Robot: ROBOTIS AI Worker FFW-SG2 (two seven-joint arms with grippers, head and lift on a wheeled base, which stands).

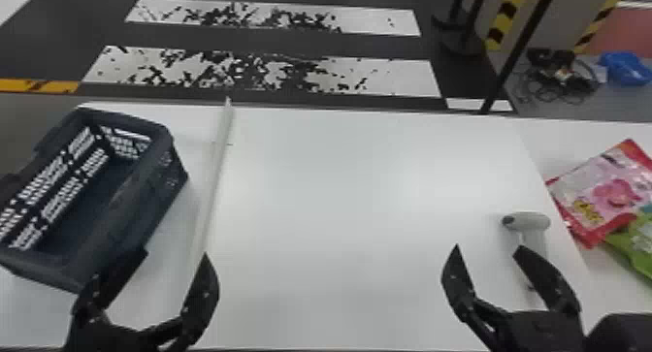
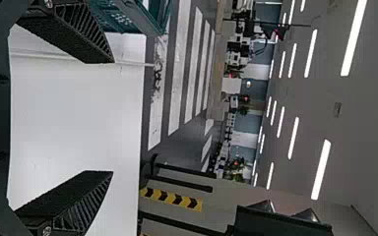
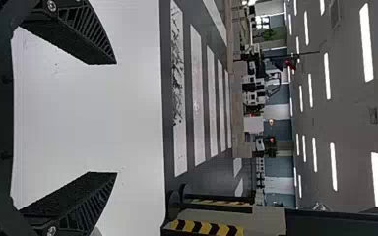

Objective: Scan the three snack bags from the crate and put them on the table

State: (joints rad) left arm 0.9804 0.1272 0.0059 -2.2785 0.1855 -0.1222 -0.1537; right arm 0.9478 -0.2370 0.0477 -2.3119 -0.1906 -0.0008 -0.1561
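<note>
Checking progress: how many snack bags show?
2: a red-and-pink bag right of the scanner, and a green one at that bag's near side; more may be hidden.

The left gripper [image 1: 174, 253] has its two black fingers [image 2: 66, 206] spread wide apart over the white table [image 2: 78, 118], with the crate [image 2: 150, 17] partly in view near one of them and a thin pale ridge [image 2: 133, 63] running along the table close to it. Beyond the table lies dark floor with white stripes [image 2: 179, 73], with black posts [image 2: 184, 170] and yellow-and-black tape [image 2: 177, 199] nearby. Farther off are plants [image 2: 237, 164] and long ceiling lights [image 2: 321, 169].
</note>
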